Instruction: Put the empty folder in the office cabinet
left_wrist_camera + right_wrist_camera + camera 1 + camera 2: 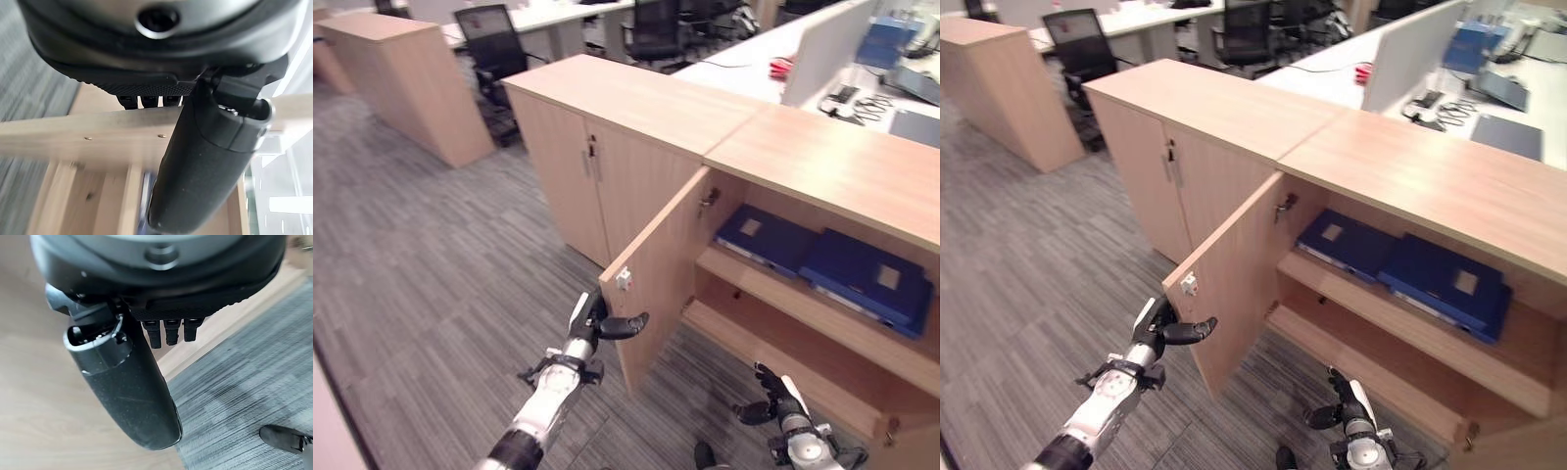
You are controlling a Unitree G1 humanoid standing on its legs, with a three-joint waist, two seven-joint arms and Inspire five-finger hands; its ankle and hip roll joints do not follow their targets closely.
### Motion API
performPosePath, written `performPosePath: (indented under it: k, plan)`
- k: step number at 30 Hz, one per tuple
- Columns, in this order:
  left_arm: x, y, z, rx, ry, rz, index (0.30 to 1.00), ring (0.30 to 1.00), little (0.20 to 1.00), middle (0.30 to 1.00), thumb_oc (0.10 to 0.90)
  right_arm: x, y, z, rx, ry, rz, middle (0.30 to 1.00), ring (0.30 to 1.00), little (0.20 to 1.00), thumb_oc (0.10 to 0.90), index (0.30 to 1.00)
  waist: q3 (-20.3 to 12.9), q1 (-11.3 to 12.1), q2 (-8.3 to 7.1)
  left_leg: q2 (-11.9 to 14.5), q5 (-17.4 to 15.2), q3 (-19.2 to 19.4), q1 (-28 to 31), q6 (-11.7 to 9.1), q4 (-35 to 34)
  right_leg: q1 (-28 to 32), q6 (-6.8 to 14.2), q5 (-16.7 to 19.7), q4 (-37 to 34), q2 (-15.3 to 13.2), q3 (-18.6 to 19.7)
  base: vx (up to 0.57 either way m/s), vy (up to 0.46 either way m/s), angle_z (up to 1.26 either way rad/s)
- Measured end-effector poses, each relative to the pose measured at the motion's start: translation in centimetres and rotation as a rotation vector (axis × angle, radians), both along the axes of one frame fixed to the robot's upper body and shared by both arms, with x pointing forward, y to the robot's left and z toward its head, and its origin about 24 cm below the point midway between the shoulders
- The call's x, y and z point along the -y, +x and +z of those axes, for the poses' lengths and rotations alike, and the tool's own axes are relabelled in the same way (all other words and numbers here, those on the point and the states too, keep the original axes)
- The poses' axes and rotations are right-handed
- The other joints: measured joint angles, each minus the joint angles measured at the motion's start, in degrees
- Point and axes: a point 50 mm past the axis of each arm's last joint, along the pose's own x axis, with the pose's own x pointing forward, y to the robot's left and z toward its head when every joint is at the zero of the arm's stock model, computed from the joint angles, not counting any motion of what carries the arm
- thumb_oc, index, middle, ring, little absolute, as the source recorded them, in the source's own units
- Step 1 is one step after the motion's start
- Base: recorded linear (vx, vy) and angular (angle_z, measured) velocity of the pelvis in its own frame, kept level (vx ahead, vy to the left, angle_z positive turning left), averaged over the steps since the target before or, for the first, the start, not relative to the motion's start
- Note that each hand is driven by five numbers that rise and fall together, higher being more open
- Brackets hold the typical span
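Note:
The office cabinet [822, 162] stands with its left door [661, 274] swung out towards me. Two dark blue folders [764, 238] [867, 274] lie flat side by side on its upper shelf. Which one is the empty folder I cannot tell. My left hand [592, 328] is at the door's free edge. The thumb [205, 161] lies across the inner face and the straight fingers go behind the edge [88, 137]. My right hand [778, 397] hangs open and empty, low in front of the cabinet's bottom shelf, with its thumb [127, 391] over the carpet.
A twin cabinet [578, 176] with shut doors adjoins on the left. Another low cabinet [401, 78] stands at the far left. Behind are black office chairs [489, 44] and a white desk [744, 69]. Grey carpet [431, 274] spreads to the left.

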Motion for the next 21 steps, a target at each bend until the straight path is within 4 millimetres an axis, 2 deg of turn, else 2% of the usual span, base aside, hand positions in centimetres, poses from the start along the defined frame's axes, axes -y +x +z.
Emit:
performPosePath:
  k: [1, 2, 3, 4, 5, 6, 7, 8, 9, 10, 11, 13, 14, 15, 16, 17, 18, 19, 20, 21]
  plan:
    - [-0.1, -0.1, 0.0, -0.002, 0.000, -0.002, 0.900, 0.900, 0.900, 0.900, 0.800, -0.7, -0.1, -0.2, -0.005, 0.019, 0.006, 0.900, 0.900, 0.900, 0.800, 0.900, 0.33, 0.01, -0.22, 0.31, -0.34, 2.96, 0.49, 0.42, 0.02, -1.28, 1.75, -0.43, 0.03, -0.20, 0.11, -0.20, -0.045, -1.16]
    - [-0.1, -0.1, 0.1, 0.000, 0.002, -0.006, 0.900, 0.900, 0.900, 0.900, 0.800, -1.3, -0.2, -0.4, -0.011, 0.033, 0.010, 0.900, 0.900, 0.900, 0.800, 0.900, 0.42, -0.25, -0.55, 0.36, -0.19, 4.91, 0.51, 0.66, 0.15, -2.44, 2.57, -1.01, 0.23, -0.56, -0.29, -0.24, -0.045, -1.24]
    - [-0.1, 0.1, 0.3, 0.006, -0.003, -0.018, 0.900, 0.900, 0.900, 0.900, 0.800, -2.0, -0.4, -0.6, -0.023, 0.051, 0.013, 0.900, 0.900, 0.900, 0.800, 0.900, 0.92, -0.12, -0.50, 0.86, -0.10, 7.22, 0.58, 1.13, 0.25, -4.28, 2.44, -1.56, 1.51, -0.90, -3.98, -0.25, -0.041, -1.03]
    - [0.3, 0.2, 0.5, 0.008, -0.010, -0.045, 0.900, 0.900, 0.900, 0.900, 0.800, -2.5, -0.6, -0.8, -0.042, 0.061, 0.024, 0.900, 0.900, 0.900, 0.800, 0.900, 1.47, -0.12, 0.21, 2.18, 0.59, 9.92, 0.65, 1.49, 0.28, -5.57, 1.42, -2.26, 3.44, -2.02, -11.07, -0.24, -0.073, -0.90]
    - [0.8, 0.3, 0.5, 0.007, -0.012, -0.064, 0.900, 0.900, 0.900, 0.900, 0.800, -2.6, -0.7, -0.9, -0.049, 0.060, 0.030, 0.900, 0.900, 0.900, 0.800, 0.900, 1.91, 0.22, 1.02, 3.18, 1.08, 11.45, 0.85, 1.03, 0.24, -6.35, -0.55, -3.39, 5.27, -3.09, -17.93, -0.20, -0.095, -0.83]
    - [1.6, 0.4, 0.7, 0.011, -0.043, -0.076, 0.900, 0.900, 0.900, 0.900, 0.800, -2.8, -0.7, -1.0, -0.053, 0.064, 0.047, 0.900, 0.900, 0.900, 0.800, 0.900, 2.66, 0.71, 2.27, 5.14, 1.15, 13.50, 1.50, 0.75, 0.30, -7.19, -0.41, -3.58, 9.16, -4.15, -25.36, -0.16, -0.164, -0.76]
    - [2.2, 0.5, 0.8, 0.008, -0.068, -0.079, 0.900, 0.900, 0.900, 0.900, 0.800, -3.0, -0.8, -1.0, -0.061, 0.069, 0.066, 0.900, 0.900, 0.900, 0.800, 0.900, 2.95, 0.70, 3.04, 6.52, 0.77, 14.88, 2.31, 0.22, 0.31, -7.09, -0.39, -3.64, 12.80, -5.90, -29.24, -0.11, -0.139, -0.75]
    - [2.4, 0.8, 1.0, 0.009, -0.063, -0.089, 0.900, 0.900, 0.900, 0.900, 0.800, -3.3, -1.0, -1.1, -0.066, 0.077, 0.072, 0.900, 0.900, 0.900, 0.800, 0.900, 2.75, 0.40, 2.54, 6.68, 0.83, 15.74, 3.03, -0.92, 0.35, -6.69, -0.90, -3.05, 14.38, -7.03, -29.97, -0.09, -0.162, -0.54]
    - [2.4, 1.1, 1.2, 0.010, -0.056, -0.089, 0.900, 0.900, 0.900, 0.900, 0.800, -3.6, -1.2, -1.3, -0.070, 0.083, 0.073, 0.900, 0.900, 0.900, 0.800, 0.900, 2.61, 0.18, 1.63, 5.92, 0.64, 16.37, 4.02, -1.93, 0.37, -5.72, -1.71, -0.91, 14.66, -8.11, -30.64, -0.06, -0.111, -0.75]
    - [2.5, 1.5, 1.1, 0.007, -0.060, -0.079, 0.900, 0.900, 0.900, 0.900, 0.800, -3.3, -0.9, -1.2, -0.067, 0.072, 0.079, 0.900, 0.900, 0.900, 0.800, 0.900, 3.08, -0.14, 3.03, 6.96, -0.09, 16.94, 5.26, -1.83, 0.37, -5.25, -3.88, 1.46, 13.99, -5.73, -29.62, -0.06, -0.207, -0.95]
    - [3.1, 2.2, 1.6, 0.016, -0.051, -0.092, 0.900, 0.900, 0.900, 0.900, 0.800, -2.9, 0.1, -0.6, -0.035, 0.055, 0.083, 0.900, 0.900, 0.900, 0.800, 0.900, 2.92, -1.14, 4.10, 7.52, -0.18, 18.00, 5.50, -0.45, 0.40, -5.54, -4.62, 2.10, 12.64, -4.05, -28.51, -0.04, -0.150, -1.08]
    - [4.6, 3.6, 3.0, 0.072, -0.033, -0.143, 0.900, 0.900, 0.900, 0.900, 0.800, -2.1, 0.6, -0.3, -0.026, 0.033, 0.078, 0.900, 0.900, 0.900, 0.800, 0.900, 2.79, -2.87, 5.24, 8.64, -1.10, 19.26, 5.92, -0.86, 1.79, -6.33, -5.72, 2.77, 11.82, -1.48, -27.12, 0.05, -0.202, -1.00]
    - [4.9, 5.2, 3.4, 0.085, -0.007, -0.084, 0.900, 0.900, 0.900, 0.900, 0.800, -2.1, 1.1, -0.4, -0.029, 0.029, 0.068, 0.900, 0.900, 0.900, 0.800, 0.900, 3.02, -3.99, 3.36, 8.81, -1.98, 22.74, 7.17, -0.49, 5.06, -6.45, -6.78, 2.76, 12.19, -0.89, -26.17, 0.09, -0.235, -1.10]
    - [4.8, 6.0, 3.7, 0.087, 0.009, -0.063, 0.900, 0.900, 0.900, 0.900, 0.800, -2.1, 1.4, -0.1, -0.015, 0.027, 0.070, 0.900, 0.900, 0.900, 0.800, 0.900, 2.70, -4.51, 2.64, 8.97, -3.33, 23.44, 7.36, 0.37, 6.33, -6.20, -6.91, 1.70, 10.75, -0.64, -25.84, 0.10, -0.207, -1.17]
    - [5.0, 6.9, 4.3, 0.106, 0.033, -0.068, 0.900, 0.900, 0.900, 0.900, 0.800, -2.0, 1.5, 0.0, -0.004, 0.024, 0.077, 0.900, 0.900, 0.900, 0.800, 0.900, 2.19, -5.42, 3.35, 9.41, -5.52, 24.71, 8.03, 0.10, 5.20, -6.92, -6.42, 0.62, 9.97, 0.07, -27.09, 0.04, -0.049, -0.86]
    - [5.3, 7.5, 5.1, 0.131, 0.034, -0.073, 0.900, 0.900, 0.900, 0.900, 0.800, -1.3, 1.4, 0.1, -0.008, 0.006, 0.075, 0.900, 0.900, 0.900, 0.800, 0.900, 1.72, -5.56, 4.61, 10.09, -6.06, 25.21, 8.44, -0.76, 3.25, -7.53, -5.87, 0.29, 10.76, 0.39, -27.87, 0.11, -0.194, -1.32]
    - [7.2, 8.4, 7.3, 0.216, 0.036, -0.137, 0.900, 0.900, 0.900, 0.900, 0.800, -0.6, 1.1, 0.2, -0.005, 0.000, 0.047, 0.900, 0.900, 0.900, 0.800, 0.900, 1.17, -6.07, 3.68, 9.50, -4.82, 29.38, 9.96, -4.69, 2.03, -12.20, -5.37, -2.91, 19.92, -1.83, -27.42, 0.16, -0.290, -1.15]
    - [8.1, 8.6, 7.7, 0.244, 0.039, -0.161, 0.900, 0.900, 0.900, 0.900, 0.800, -0.4, 0.0, -0.3, -0.038, 0.012, 0.034, 0.900, 0.900, 0.900, 0.800, 0.900, 0.31, -7.70, 2.52, 8.66, -5.10, 29.35, 11.02, -5.52, 3.32, -12.80, -7.05, -4.39, 22.80, -2.07, -27.17, 0.16, -0.291, -0.97]
    - [8.5, 8.9, 7.8, 0.243, 0.036, -0.161, 0.900, 0.900, 0.900, 0.900, 0.800, -0.4, -0.5, -0.5, -0.053, 0.015, 0.036, 0.900, 0.900, 0.900, 0.800, 0.900, 0.08, -8.78, 2.67, 8.90, -5.46, 29.23, 11.35, -4.97, 3.97, -12.70, -7.05, -4.75, 22.88, -1.37, -26.40, 0.11, -0.213, -0.68]
    - [9.1, 9.9, 8.1, 0.247, 0.091, -0.152, 0.900, 0.900, 0.900, 0.900, 0.800, -0.1, -0.9, -0.7, -0.068, 0.011, 0.034, 0.900, 0.900, 0.900, 0.800, 0.900, -0.44, -9.98, 3.74, 9.89, -5.40, 29.06, 11.52, -4.89, 4.94, -12.35, -7.21, -4.35, 21.44, 0.31, -24.32, 0.07, -0.151, -0.76]
